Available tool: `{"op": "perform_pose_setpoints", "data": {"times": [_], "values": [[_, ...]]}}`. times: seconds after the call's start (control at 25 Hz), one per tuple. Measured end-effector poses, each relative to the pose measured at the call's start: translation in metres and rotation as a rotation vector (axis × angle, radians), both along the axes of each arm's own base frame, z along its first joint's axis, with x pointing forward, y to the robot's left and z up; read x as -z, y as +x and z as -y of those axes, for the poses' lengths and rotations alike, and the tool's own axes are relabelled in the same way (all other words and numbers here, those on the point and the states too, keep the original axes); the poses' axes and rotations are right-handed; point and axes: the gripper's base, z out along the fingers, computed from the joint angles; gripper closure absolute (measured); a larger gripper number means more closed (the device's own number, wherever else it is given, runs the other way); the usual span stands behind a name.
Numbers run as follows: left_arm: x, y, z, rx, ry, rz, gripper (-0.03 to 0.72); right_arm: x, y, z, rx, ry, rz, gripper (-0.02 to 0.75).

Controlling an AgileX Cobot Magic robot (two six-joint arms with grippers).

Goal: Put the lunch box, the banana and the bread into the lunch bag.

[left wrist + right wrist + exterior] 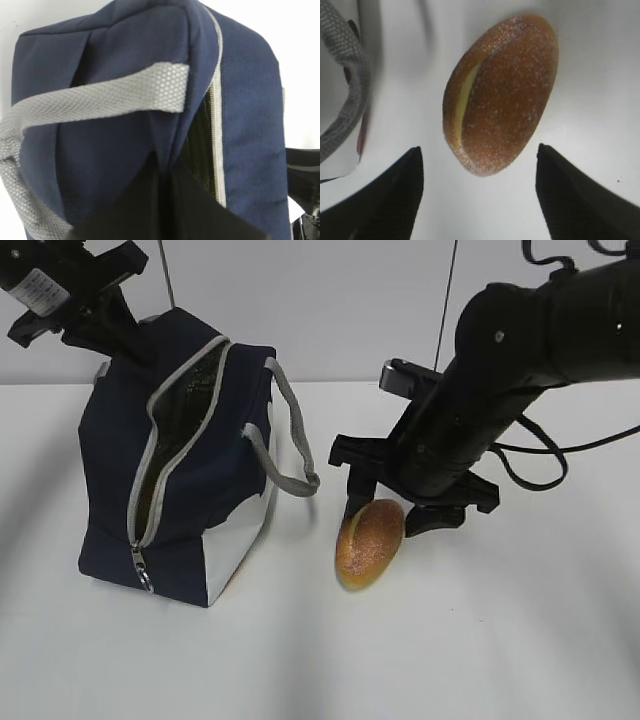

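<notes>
The left hand [100,325] pinches the far top of the lunch bag [185,470] to keep its zipper gaping, while the right hand [395,515] hangs wide over the bread [368,543] on the bench [500,640], ready to grasp.

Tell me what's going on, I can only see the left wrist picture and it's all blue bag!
Observer: The bread lies on the table, right of the lunch bag.
Operator: Is anybody grabbing it?
Observer: Not yet. The right gripper is open, one finger on each side of the bread, not touching.
Operator: Is the bag open?
Observer: Yes, its zipper is undone and the top gapes.
Operator: What's my arm doing?
Observer: The left gripper is shut at the bag's top back edge.
</notes>
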Motion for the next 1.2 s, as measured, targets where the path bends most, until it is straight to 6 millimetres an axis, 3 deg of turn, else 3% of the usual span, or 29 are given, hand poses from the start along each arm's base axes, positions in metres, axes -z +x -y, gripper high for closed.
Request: {"op": "perform_pose_setpoints", "data": {"times": [0.28,0.4,0.72,0.96,1.2], "values": [[0.0,0.0,0.0,0.0,0.0,0.0,0.691,0.034,0.01,-0.004,0.025,-0.013,-0.033,0.222],[0.0,0.0,0.0,0.0,0.0,0.0,0.691,0.038,0.013,-0.005,0.039,-0.004,-0.022,0.232],[0.0,0.0,0.0,0.0,0.0,0.0,0.691,0.037,0.015,-0.005,0.042,0.003,0.001,0.44],[0.0,0.0,0.0,0.0,0.0,0.0,0.691,0.034,0.015,-0.005,0.03,-0.008,-0.018,0.461],[0.0,0.0,0.0,0.0,0.0,0.0,0.691,0.009,0.019,-0.007,-0.067,-0.049,-0.008,0.465]]}}
